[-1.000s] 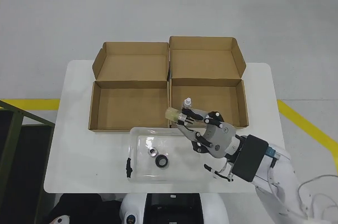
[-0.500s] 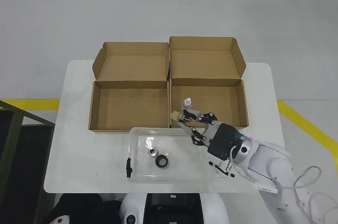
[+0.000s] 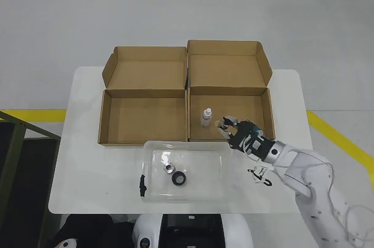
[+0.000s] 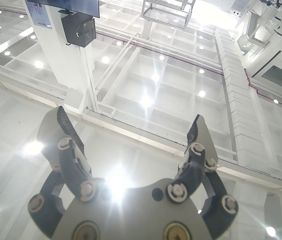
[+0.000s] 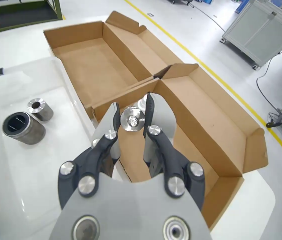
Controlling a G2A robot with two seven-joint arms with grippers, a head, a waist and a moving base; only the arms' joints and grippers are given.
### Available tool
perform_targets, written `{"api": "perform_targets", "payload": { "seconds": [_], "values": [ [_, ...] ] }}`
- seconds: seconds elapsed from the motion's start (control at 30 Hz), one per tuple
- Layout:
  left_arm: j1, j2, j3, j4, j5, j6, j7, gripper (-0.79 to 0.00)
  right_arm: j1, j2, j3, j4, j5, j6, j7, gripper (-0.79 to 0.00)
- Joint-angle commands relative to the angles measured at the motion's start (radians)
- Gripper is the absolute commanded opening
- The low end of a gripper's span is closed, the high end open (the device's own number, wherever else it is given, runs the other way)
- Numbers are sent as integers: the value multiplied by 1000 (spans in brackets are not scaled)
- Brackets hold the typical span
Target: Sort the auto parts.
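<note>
Cardboard boxes (image 3: 143,118) (image 3: 244,105), two; steel bushings (image 3: 179,179) (image 3: 169,167), two

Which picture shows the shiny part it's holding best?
The right wrist view: the shiny part sits face-on in the right gripper. In the top view it's a speck; the left wrist view faces the ceiling.

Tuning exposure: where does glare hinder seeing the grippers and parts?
Left wrist view: ceiling lights flare into starbursts, one washing over the base of the open left gripper. Right wrist view: even light; the metal part clamped in the right gripper glints yet reads clearly. Top view: slight glare on the clear tray's back edge, off the gripper and parts.
</note>
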Motion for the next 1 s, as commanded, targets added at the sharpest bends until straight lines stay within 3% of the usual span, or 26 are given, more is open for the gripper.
{"api": "perform_targets", "payload": {
  "seconds": [0.0, 0.57, 0.97],
  "values": [
    [0, 0, 0, 0, 0, 0, 0, 0, 17, -1, -11, 31, -3, 1, 17, -785],
    [0, 0, 0, 0, 0, 0, 0, 0, 225, -20, -143, 289, -25, 3, 164, -785],
    [0, 0, 0, 0, 0, 0, 0, 0, 315, -38, -233, 406, -33, 5, 204, -785]
  ]
}}
